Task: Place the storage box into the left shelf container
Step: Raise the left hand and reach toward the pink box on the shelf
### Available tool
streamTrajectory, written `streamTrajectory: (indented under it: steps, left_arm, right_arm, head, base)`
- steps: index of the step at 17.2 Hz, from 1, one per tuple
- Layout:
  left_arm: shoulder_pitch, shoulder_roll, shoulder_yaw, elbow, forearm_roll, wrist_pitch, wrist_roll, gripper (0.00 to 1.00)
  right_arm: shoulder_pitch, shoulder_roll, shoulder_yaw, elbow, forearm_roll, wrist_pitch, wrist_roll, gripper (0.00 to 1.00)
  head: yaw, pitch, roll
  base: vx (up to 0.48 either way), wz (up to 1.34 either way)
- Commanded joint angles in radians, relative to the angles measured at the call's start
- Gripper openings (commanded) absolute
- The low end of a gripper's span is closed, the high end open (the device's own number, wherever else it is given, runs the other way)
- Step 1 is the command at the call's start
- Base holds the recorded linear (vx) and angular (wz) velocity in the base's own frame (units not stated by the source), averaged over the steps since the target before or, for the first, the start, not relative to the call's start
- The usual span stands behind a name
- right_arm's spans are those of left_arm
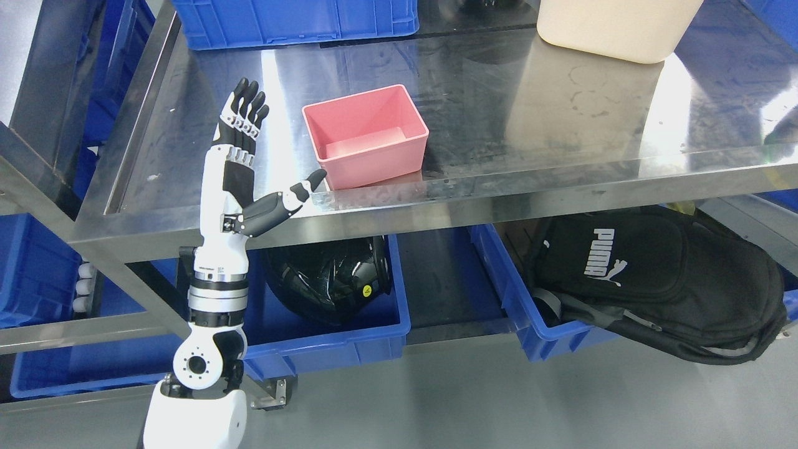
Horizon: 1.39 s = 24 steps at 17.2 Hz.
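A pink storage box (368, 136) stands empty and upright near the front edge of the steel table top (561, 118). My left hand (268, 149) rises from the lower left, just left of the box. Its fingers (244, 115) slant forward and up and the thumb (293, 196) reaches toward the box's near left corner, close to it but holding nothing. The hand is open. On the lower shelf at the left sits a blue container (349, 340) with a black helmet (330, 277) in it.
A second blue bin (530, 324) on the lower shelf holds a black backpack (661, 280). A cream tub (617, 28) and a blue crate (293, 22) stand at the back of the table. More blue bins (37, 274) fill a rack at the left.
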Motion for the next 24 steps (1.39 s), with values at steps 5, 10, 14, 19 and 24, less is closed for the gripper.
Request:
streamTrajectory:
  steps: [5,10,14,19,24]
  left_arm:
    - [-0.058,0.017,0.120,0.000,0.000,0.013,-0.029,1.00]
    - [-0.443,0.210,0.212,0.046,-0.014,0.377,-0.455,1.00]
    - [-0.657,0.460,-0.036,0.169,-0.095,0.438,-0.804,1.00]
    - [-0.712,0.390,-0.354,0.209,-0.265,0.523,-0.852,0.97]
    - [-0.752,0.198,-0.389,0.305,-0.295,0.651,-0.871,0.93]
  right_arm:
    - [0.009,-0.017,-0.005,-0.017,0.002,-0.001,-0.001,1.00]
    - [0.009,-0.017,-0.005,-0.017,0.002,-0.001,-0.001,1.00]
    - [0.009,-0.017,-0.005,-0.017,0.002,-0.001,-0.001,1.00]
    - [0.009,-0.017,-0.005,-0.017,0.002,-0.001,-0.001,1.00]
    - [0.009,-0.017,-0.005,-0.017,0.002,-0.001,-0.001,1.00]
  head:
    - [0.0000,0.000,0.000]
    - [0.0000,0.000,0.000]
    - [0.0000,0.000,0.000]
    - [0.0000,0.000,0.000]
    - [0.0000,0.000,0.000]
  base:
    - [0.005,0.00]
    - [0.000,0.00]
    - [0.000,0.00]
    - [0.000,0.00]
    - [0.000,0.00]
